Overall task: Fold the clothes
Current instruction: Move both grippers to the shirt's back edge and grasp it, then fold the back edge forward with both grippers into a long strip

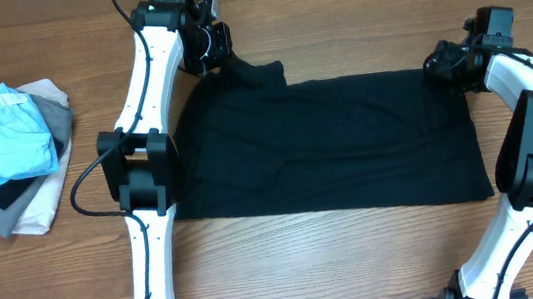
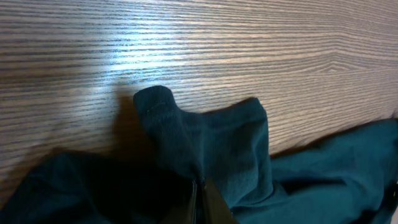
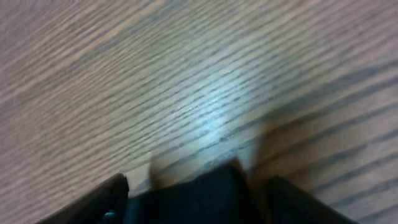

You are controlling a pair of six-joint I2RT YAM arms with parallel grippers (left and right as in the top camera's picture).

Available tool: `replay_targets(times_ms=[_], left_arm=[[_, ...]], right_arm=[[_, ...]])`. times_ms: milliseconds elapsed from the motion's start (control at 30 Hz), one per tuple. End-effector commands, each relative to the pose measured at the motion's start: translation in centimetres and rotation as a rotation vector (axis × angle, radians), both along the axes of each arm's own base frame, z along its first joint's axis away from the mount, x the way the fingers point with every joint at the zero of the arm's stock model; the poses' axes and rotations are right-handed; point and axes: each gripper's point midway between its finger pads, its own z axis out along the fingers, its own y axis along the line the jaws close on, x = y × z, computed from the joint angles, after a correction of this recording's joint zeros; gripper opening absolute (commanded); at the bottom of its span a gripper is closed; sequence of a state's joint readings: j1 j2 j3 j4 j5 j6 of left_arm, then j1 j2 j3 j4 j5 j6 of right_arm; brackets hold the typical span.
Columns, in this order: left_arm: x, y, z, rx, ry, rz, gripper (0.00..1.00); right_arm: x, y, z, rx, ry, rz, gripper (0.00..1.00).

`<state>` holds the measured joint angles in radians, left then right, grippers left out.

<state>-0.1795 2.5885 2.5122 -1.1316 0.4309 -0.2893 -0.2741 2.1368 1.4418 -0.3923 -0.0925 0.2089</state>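
A wooden table point(image 1: 360, 260) is seen from above, with a black shirt point(image 1: 337, 146) spread across its middle. The shirt's near hem lies straight and flat, and neither arm touches it. To the left, well apart from the shirt, sits a pile point(image 1: 1, 160) of other clothes with light blue on top.

At the far edge, the left end effector point(image 1: 213, 47) is at the shirt's far left corner. The left wrist view shows it closed on a tuck of dark cloth, with a small flap lying beyond it on bare wood. The right end effector point(image 1: 446, 64) is at the far right corner. Its wrist view is blurred. Black cloth shows between the two fingers point(image 3: 102, 199), but I cannot tell whether they are clamped on it.

The step in hand appears to be taking both far corners to fold the far edge toward the near hem. To do it well, the right grip should be firm before any lift. Both arms should then rise together with the edge taut between them, travel level, and lay it square on the near hem.
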Motion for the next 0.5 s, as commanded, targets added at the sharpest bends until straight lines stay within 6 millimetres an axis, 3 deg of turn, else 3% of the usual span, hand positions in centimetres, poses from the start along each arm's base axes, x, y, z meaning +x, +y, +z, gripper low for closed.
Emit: replay_targets(times_ms=[0, 33, 100, 167, 300, 467], left_arm=[[0.4, -0.1, 1.4, -0.014, -0.029, 0.001, 0.04], [0.3, -0.1, 1.4, -0.013, -0.026, 0.002, 0.04], [0.3, 0.0, 1.3, -0.013, -0.023, 0.001, 0.04], [0.1, -0.2, 1.4, -0.019, -0.019, -0.006, 0.04], [-0.8, -0.1, 2.8, -0.058, 0.002, -0.014, 0.04], [-3.2, 1.7, 7.0, -0.066, 0.02, -0.022, 0.04]], right_arm=[[0.5, -0.4, -0.1, -0.01, -0.005, -0.011, 0.46], [0.6, -0.4, -0.1, -0.011, -0.005, -0.011, 0.3], [0.5, -0.5, -0.1, -0.011, -0.005, -0.012, 0.12], [0.1, -0.9, -0.4, -0.019, 0.017, -0.043, 0.04], [-1.0, -1.7, 0.0, -0.056, 0.08, -0.081, 0.04], [-1.9, -2.0, 3.5, -0.062, 0.145, -0.09, 0.04]])
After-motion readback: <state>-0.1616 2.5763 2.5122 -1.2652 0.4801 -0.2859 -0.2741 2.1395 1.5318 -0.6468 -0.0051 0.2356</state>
